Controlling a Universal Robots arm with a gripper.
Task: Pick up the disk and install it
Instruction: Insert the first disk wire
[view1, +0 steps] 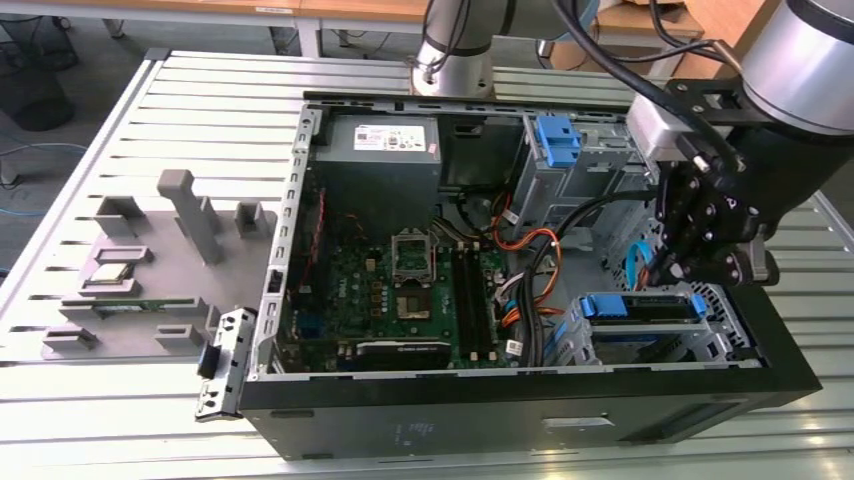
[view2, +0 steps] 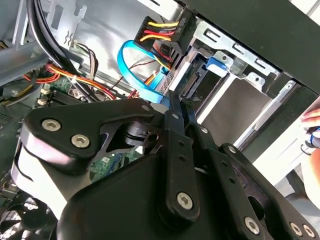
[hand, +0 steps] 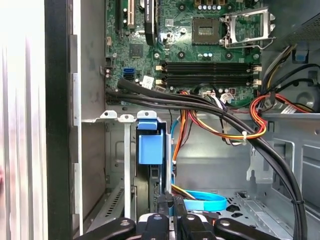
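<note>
Where the drive cage (view1: 733, 322) occupies a corner of the computer case (view1: 534, 420), the disk (view1: 641, 306) sits slotted, blue rail showing; claw (view1: 671, 272) closed on the blue cable, just beside it.

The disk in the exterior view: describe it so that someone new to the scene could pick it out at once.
Find the open black computer case, then the metal drive cage in its near corner at the exterior view's right. The disk sits in that cage, blue rail on top, just under the tool; the bare blue bracket stands at the case's far side.
</note>
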